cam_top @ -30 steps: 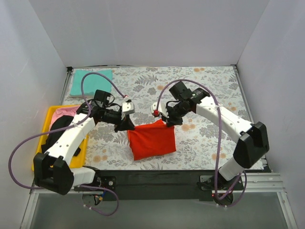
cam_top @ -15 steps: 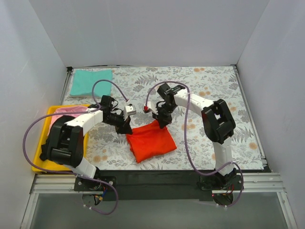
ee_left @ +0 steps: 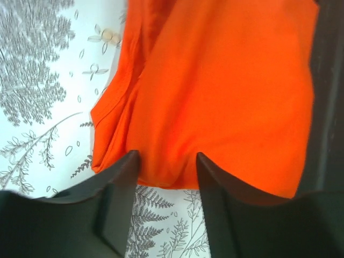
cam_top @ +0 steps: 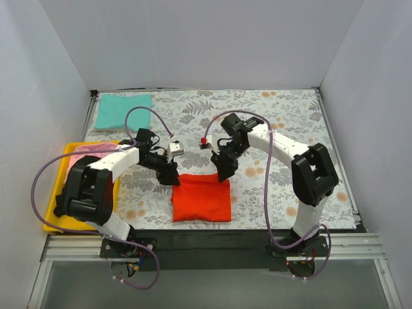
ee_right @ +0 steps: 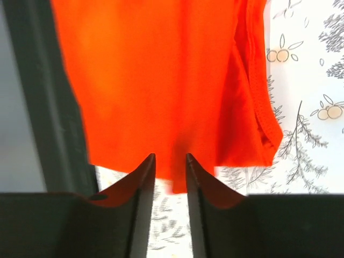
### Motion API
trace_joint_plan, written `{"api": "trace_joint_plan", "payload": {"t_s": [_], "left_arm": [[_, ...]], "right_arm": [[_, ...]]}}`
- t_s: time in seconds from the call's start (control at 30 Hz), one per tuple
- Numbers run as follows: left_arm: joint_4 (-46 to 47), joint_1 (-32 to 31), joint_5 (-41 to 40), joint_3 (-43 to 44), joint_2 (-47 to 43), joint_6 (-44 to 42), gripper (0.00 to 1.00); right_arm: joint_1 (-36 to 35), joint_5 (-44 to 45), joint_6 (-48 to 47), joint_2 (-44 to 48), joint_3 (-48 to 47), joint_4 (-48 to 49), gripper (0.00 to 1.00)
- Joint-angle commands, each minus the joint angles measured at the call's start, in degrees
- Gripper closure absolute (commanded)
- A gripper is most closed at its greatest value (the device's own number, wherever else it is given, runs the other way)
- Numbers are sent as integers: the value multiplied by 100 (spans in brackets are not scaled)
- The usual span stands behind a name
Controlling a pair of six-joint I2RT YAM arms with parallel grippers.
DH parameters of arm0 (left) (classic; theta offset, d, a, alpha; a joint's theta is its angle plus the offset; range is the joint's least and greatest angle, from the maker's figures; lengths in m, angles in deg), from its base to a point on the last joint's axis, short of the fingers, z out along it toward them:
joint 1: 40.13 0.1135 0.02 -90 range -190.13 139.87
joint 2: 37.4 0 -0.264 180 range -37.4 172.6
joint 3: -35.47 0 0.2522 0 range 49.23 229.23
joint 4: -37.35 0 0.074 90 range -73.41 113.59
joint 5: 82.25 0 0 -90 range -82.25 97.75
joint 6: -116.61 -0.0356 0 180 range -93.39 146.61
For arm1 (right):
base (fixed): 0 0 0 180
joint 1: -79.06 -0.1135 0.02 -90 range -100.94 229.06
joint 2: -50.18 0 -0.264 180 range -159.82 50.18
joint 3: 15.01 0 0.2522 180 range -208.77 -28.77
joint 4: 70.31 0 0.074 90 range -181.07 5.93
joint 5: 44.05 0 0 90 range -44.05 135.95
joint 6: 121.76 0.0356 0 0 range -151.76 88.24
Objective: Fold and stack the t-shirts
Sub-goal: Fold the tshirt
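The orange-red t-shirt (cam_top: 201,198) lies as a flat folded rectangle near the table's front edge. My left gripper (cam_top: 172,177) hovers at its far left corner and my right gripper (cam_top: 224,172) at its far right corner. In the left wrist view the left gripper (ee_left: 166,161) is open, with the shirt's edge (ee_left: 226,80) just past the fingertips. The right gripper (ee_right: 170,161) also has its jaws apart, with a small tab of the shirt (ee_right: 161,70) loose between them. A folded teal t-shirt (cam_top: 122,109) lies at the far left corner. A pink t-shirt (cam_top: 87,151) lies in the tray.
A yellow tray (cam_top: 50,222) sits at the left edge, partly under the left arm. Grey floral cloth (cam_top: 283,122) covers the table. The black front rail (cam_top: 206,235) runs just beyond the orange shirt's near edge. White walls close in three sides.
Both grippers held the orange shirt's far edge lifted; they lowered it toward the front, then opened. The shirt now lies flat and squared.
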Motion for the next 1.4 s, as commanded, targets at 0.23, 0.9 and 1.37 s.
{"api": "trace_joint_plan", "payload": {"t_s": [0.23,0.9,1.37], "left_arm": [[536,-97,704,-173,-1773,472,39],[2234,-1487,-809,-375,-588,1309,40],[2225,-1610,-879,-445,-332,1335,67]], "right_arm": [[588,-1286,1440,-422,-1344,-93,75],[255,-2122,2891,-1997,-1565,1383,89],[175,-2429,3155,-2578,-1275,1691,91]]}}
